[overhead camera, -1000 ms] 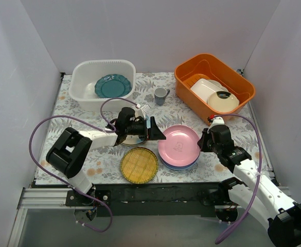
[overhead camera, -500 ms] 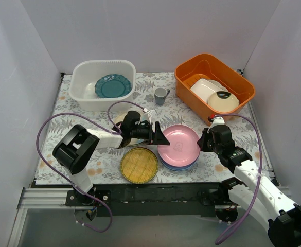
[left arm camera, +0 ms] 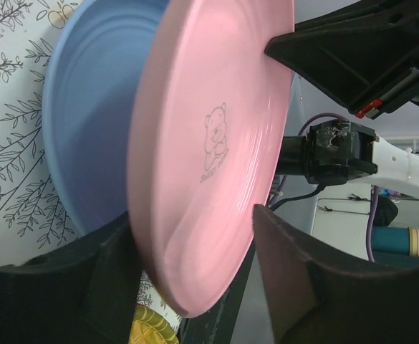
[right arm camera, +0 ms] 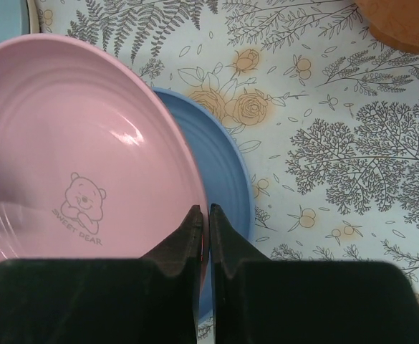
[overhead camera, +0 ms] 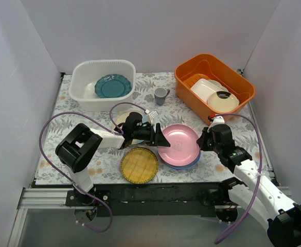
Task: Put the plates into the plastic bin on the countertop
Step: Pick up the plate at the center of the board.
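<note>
Right gripper [right arm camera: 206, 209], jaws clenched on one rim, holds the pink plate [overhead camera: 178, 144] tilted above the light blue plate [right arm camera: 223, 172]; left gripper [left arm camera: 191, 229] straddles the opposite rim, jaws apart. A slipped pinch would crash it down there, well short of the plastic bin [overhead camera: 77, 77].
</note>
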